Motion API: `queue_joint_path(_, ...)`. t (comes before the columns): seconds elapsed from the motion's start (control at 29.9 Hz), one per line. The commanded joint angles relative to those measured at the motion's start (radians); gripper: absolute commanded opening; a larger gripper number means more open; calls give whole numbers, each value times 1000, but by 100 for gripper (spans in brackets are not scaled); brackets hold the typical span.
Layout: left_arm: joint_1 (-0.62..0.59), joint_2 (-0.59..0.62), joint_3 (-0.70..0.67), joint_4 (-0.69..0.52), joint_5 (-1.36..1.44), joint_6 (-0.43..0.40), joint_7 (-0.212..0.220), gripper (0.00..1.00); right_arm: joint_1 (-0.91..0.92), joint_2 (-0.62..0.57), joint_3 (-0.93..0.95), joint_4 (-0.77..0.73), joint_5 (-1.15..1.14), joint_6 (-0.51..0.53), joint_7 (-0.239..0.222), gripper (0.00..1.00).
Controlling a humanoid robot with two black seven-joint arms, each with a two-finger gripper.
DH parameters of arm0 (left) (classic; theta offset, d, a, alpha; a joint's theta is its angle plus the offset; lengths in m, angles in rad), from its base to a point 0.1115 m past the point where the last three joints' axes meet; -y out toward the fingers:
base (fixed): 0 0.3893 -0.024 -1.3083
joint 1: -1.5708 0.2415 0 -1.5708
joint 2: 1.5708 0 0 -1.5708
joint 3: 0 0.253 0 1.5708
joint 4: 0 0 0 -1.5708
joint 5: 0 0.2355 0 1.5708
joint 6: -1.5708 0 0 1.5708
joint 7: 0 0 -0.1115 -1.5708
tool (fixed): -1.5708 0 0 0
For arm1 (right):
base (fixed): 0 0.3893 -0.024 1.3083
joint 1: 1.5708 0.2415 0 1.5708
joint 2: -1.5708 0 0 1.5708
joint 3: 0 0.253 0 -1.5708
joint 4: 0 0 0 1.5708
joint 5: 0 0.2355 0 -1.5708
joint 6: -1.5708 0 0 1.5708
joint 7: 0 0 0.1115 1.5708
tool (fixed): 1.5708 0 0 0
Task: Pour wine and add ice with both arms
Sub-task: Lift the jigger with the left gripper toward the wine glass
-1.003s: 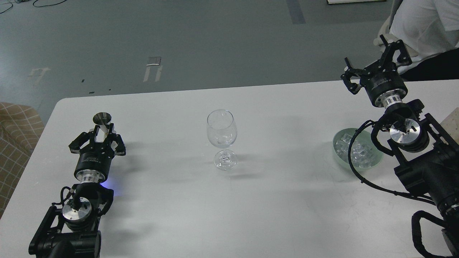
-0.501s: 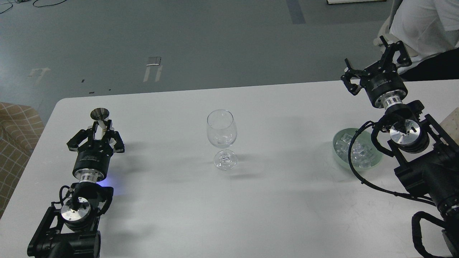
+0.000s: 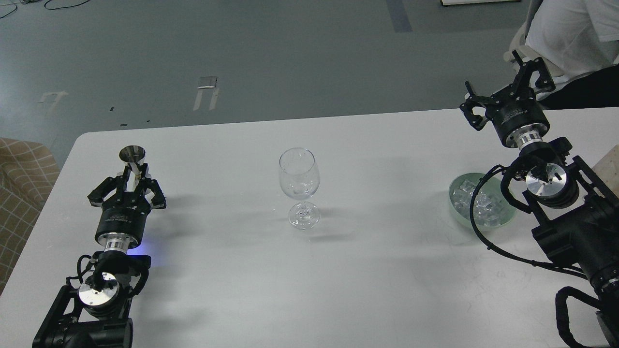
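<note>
A clear stemmed wine glass (image 3: 299,179) stands upright at the middle of the white table (image 3: 377,270). My left gripper (image 3: 129,181) is at the table's left, shut on a small steel measuring cup (image 3: 132,154) that stands upright with its mouth up. No wine shows in the cup or the glass. The ice (image 3: 476,205) is a heap of clear cubes in a pale green bowl (image 3: 454,191) at the right, partly behind my right arm's cable. My right gripper (image 3: 505,79) is open and empty, raised beyond the bowl at the table's far right edge.
A person in white (image 3: 566,34) is just behind my right gripper at the far right corner. A checked seat (image 3: 19,183) sits off the table's left edge. A beige block (image 3: 610,162) shows at the right edge.
My left gripper has moved a little to the left with the steel cup in it. My right gripper has shifted slightly down. The glass and bowl have not moved.
</note>
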Motion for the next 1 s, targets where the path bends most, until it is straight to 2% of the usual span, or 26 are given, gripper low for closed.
queue_joint_path(0.0, 9, -1, 0, -17, 1, 0, 0, 25, 0, 0, 0, 1, 0, 0, 0, 100)
queue_joint_path(0.5, 45, 2, -2, -126, -6, 6, 2, 23, 0, 0, 0, -1, 0, 1, 0, 100)
queue_joint_path(0.74, 53, 2, -2, -134, -8, 2, 2, 23, 0, 0, 0, 1, 0, 0, 0, 100)
queue_joint_path(0.97, 88, -3, 0, -257, -18, 35, 8, 22, -1, 0, 0, 1, 0, 0, 0, 100)
